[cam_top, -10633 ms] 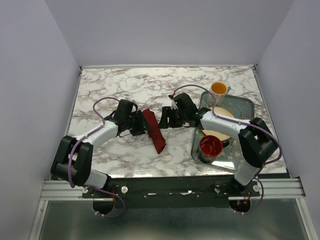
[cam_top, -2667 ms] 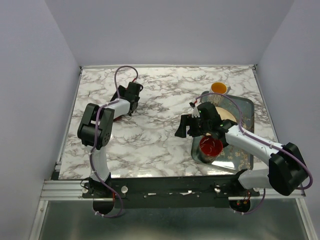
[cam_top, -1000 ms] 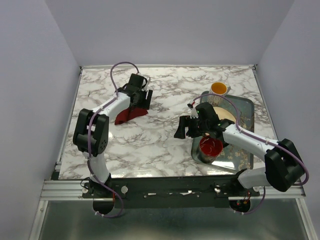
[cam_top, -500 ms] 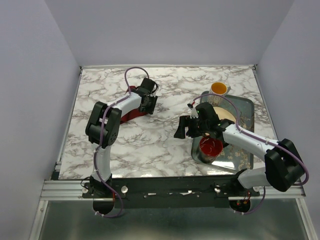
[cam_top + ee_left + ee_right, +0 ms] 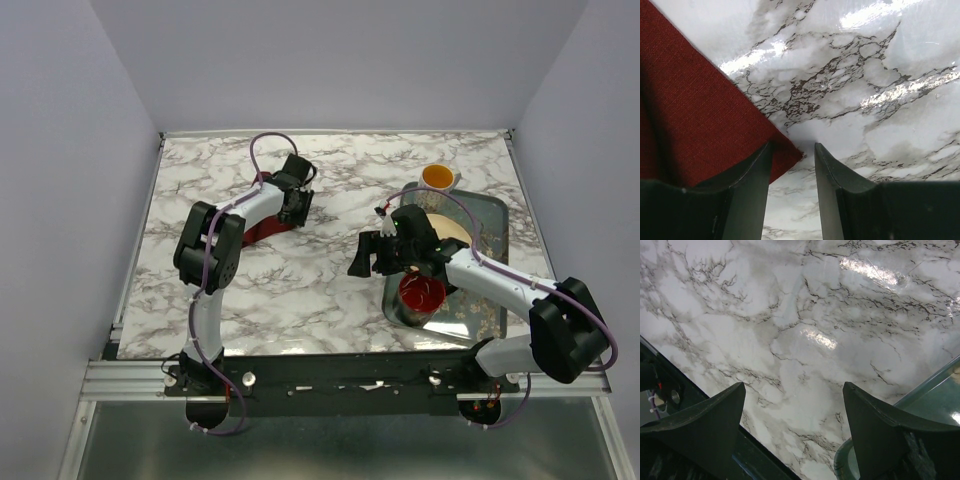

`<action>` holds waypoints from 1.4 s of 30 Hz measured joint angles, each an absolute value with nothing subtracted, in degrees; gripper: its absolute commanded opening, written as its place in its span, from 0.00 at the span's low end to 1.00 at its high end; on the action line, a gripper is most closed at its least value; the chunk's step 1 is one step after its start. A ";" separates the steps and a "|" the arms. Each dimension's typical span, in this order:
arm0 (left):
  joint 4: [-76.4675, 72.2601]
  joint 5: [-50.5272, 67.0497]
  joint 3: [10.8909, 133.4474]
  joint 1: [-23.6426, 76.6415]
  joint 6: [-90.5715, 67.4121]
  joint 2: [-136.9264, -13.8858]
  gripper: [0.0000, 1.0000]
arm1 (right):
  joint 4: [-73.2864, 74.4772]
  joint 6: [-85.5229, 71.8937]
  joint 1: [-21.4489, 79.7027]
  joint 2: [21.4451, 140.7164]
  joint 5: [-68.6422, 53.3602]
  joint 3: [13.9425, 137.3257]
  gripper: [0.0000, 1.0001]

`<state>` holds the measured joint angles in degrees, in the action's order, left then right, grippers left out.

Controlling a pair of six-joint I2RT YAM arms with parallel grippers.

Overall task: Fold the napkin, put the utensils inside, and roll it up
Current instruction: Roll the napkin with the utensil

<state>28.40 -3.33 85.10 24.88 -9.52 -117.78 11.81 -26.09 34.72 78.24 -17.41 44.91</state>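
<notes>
The dark red napkin (image 5: pixel 262 231) lies flat on the marble at the back left, partly under my left arm. In the left wrist view the napkin (image 5: pixel 700 115) fills the left side, and one corner pokes into the gap between my fingers. My left gripper (image 5: pixel 296 205) (image 5: pixel 792 167) hovers just over that corner with its jaws a little apart, holding nothing. My right gripper (image 5: pixel 362 256) (image 5: pixel 794 390) is wide open and empty over bare marble, just left of the tray. The blue utensil is not in view.
A green metal tray (image 5: pixel 490 212) on the right holds a tan plate (image 5: pixel 452 228), a red mug (image 5: pixel 421 291) and an orange-filled mug (image 5: pixel 437 178). The tray's edge (image 5: pixel 935 387) shows in the right wrist view. The table's front rail (image 5: pixel 695 400) is near the right gripper.
Over the last second my left gripper shifted slightly to the napkin's right corner. The napkin now lies flatter, partly under the arm. The right arm has stayed still.
</notes>
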 measured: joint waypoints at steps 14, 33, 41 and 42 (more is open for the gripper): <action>28.40 -4.38 85.08 24.91 -9.52 -117.64 0.03 | 11.68 -26.02 34.72 78.30 -17.47 44.93 0.87; 29.67 5.69 83.83 14.74 -14.48 -109.93 0.00 | 11.62 -24.25 34.74 86.26 -22.28 50.50 0.87; 29.67 9.54 82.35 11.57 -16.23 -108.51 0.00 | 11.64 -23.29 34.74 89.82 -23.44 53.87 0.87; 29.52 10.04 82.06 11.20 -16.51 -108.16 0.00 | 11.66 -23.24 34.74 89.97 -23.49 54.06 0.87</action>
<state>29.52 10.04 82.06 11.20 -16.51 -108.16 11.66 -23.24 34.74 89.97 -23.49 54.06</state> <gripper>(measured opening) 0.010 0.873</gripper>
